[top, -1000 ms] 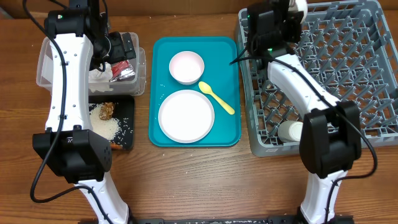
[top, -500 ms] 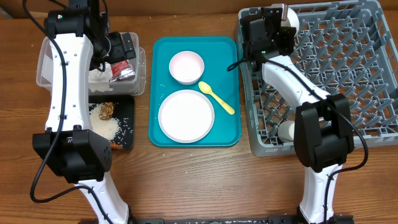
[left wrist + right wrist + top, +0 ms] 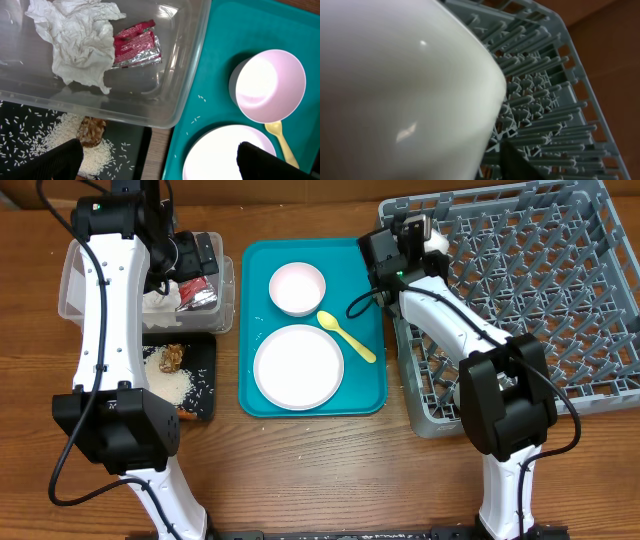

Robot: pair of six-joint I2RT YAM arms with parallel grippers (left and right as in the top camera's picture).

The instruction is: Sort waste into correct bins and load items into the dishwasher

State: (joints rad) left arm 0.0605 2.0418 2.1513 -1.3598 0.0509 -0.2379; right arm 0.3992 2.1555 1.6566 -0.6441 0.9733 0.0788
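The right gripper (image 3: 420,230) is letting go of a white bowl (image 3: 395,90) over the edge of the grey dish rack (image 3: 540,290), beside the teal tray (image 3: 365,395). The left gripper (image 3: 160,162), fingers spread wide, hangs above the clear tub (image 3: 192,60), which holds the napkin (image 3: 75,40) and foil wrapper (image 3: 136,45). The rice (image 3: 65,142) lies in the black tray (image 3: 20,125). The plate (image 3: 298,367), second bowl (image 3: 297,287) and yellow spoon (image 3: 348,336) sit on the teal tray.

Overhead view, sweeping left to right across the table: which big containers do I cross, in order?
clear tub → teal tray → grey dish rack
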